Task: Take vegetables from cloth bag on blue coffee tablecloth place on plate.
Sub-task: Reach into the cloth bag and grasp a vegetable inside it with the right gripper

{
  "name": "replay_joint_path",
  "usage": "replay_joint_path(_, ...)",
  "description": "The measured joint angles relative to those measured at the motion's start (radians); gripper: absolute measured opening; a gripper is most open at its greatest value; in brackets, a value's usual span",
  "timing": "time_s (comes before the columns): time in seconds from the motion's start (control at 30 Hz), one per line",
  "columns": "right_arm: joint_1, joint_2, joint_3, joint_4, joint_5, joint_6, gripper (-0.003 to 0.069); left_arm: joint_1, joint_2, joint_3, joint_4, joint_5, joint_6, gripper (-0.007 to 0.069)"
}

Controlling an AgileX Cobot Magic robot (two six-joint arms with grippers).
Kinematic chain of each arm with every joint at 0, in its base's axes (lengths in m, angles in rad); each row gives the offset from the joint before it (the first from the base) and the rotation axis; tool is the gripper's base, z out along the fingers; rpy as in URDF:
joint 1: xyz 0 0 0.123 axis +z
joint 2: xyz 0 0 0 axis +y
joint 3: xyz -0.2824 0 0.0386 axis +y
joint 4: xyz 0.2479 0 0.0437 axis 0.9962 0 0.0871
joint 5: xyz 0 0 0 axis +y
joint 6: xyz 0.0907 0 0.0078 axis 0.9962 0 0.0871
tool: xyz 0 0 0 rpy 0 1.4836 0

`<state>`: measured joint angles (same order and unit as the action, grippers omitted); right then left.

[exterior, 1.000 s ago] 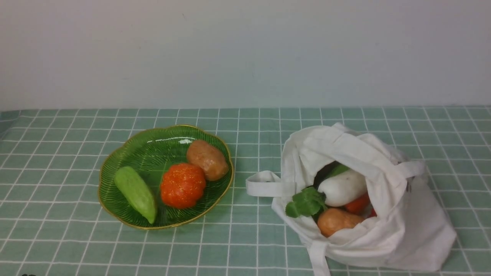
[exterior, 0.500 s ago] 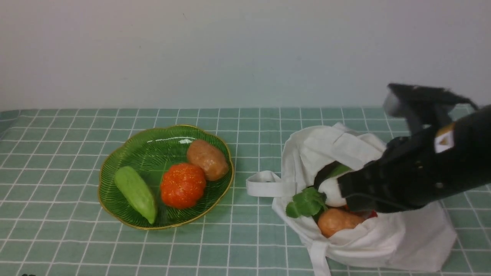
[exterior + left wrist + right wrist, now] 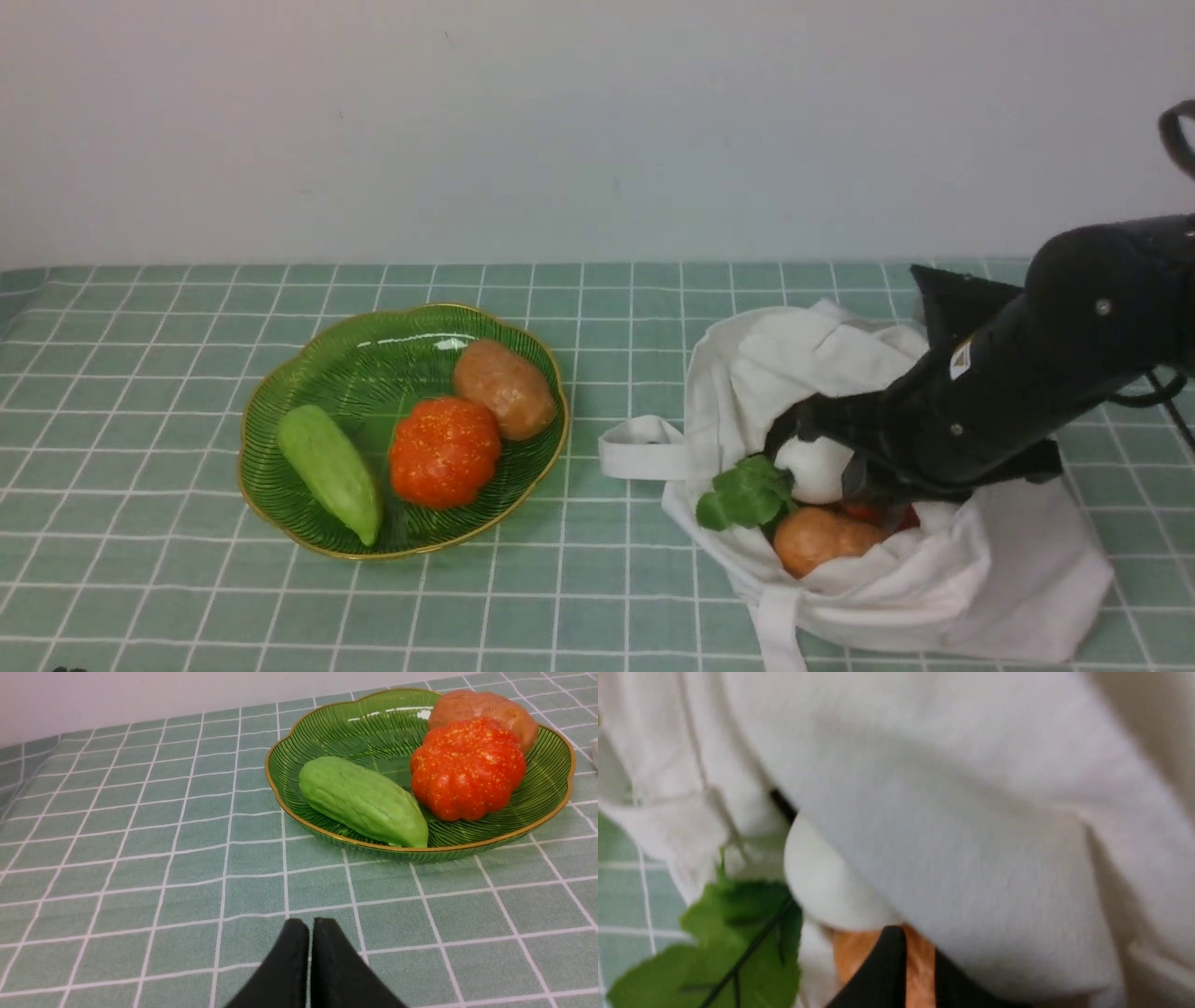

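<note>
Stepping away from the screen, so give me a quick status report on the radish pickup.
Left gripper shut, short of plate. Right gripper at cloth bag mouth beside radish, fingers slightly parted, gripping nothing. Bag fabric drapes over radish.

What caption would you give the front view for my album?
Right arm dips into the bag at the radish; gourd, pumpkin and potato lie on the plate.

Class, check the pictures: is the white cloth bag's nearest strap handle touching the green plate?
Apart. The front view shows a strip of bare tablecloth between the gold rim of the plate and the strap handle of the cloth bag.
</note>
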<state>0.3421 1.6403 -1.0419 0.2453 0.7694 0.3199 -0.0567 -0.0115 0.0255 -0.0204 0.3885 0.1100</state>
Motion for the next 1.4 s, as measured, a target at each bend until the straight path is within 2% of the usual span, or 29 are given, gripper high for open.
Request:
replay_joint_path(0.1,-0.048,0.02,0.0,0.117,-0.033,-0.07,0.018,0.0,0.0,0.0,0.0,0.0,0.0,-0.0008)
replay_joint_path(0.27,-0.08,0.055,-0.004,0.288,-0.066,-0.152,0.0374,0.0,0.0,0.0,0.0,0.0,0.0,-0.0008)
replay_joint_path(0.37,-0.088,0.082,-0.007,0.354,-0.067,-0.145,0.0516,0.0,0.0,0.0,0.0,0.0,0.0,-0.0008)
replay_joint_path(0.53,-0.088,0.109,-0.007,0.387,-0.087,-0.13,0.0636,0.0,0.0,0.0,0.0,0.0,0.0,-0.0008)
replay_joint_path(0.83,-0.126,0.124,-0.007,0.396,-0.202,0.02,0.0645,0.0,0.0,0.0,0.0,0.0,0.0,-0.0008)
replay_joint_path(0.97,-0.13,0.14,-0.01,0.404,-0.229,0.033,0.0627,0.0,0.0,0.0,0.0,0.0,0.0,-0.0008)
replay_joint_path(1.07,-0.13,0.148,-0.014,0.41,-0.234,0.033,0.0585,0.0,0.0,0.0,0.0,0.0,0.0,-0.0008)
replay_joint_path(1.1,-0.13,0.152,-0.016,0.414,-0.239,0.033,0.054,0.0,0.0,0.0,0.0,0.0,0.0,-0.0008)
replay_joint_path(1.13,-0.131,0.155,-0.017,0.414,-0.241,0.033,0.0526,0.0,0.0,0.0,0.0,0.0,0.0,-0.0008)
replay_joint_path(1.33,-0.135,0.151,-0.017,0.423,-0.233,-0.047,0.0527,0.0,0.0,0.0,0.0,0.0,0.0,-0.0008)
replay_joint_path(1.4,-0.137,0.128,-0.015,0.416,-0.191,-0.116,0.0517,0.0,0.0,0.0,0.0,0.0,0.0,-0.0008)
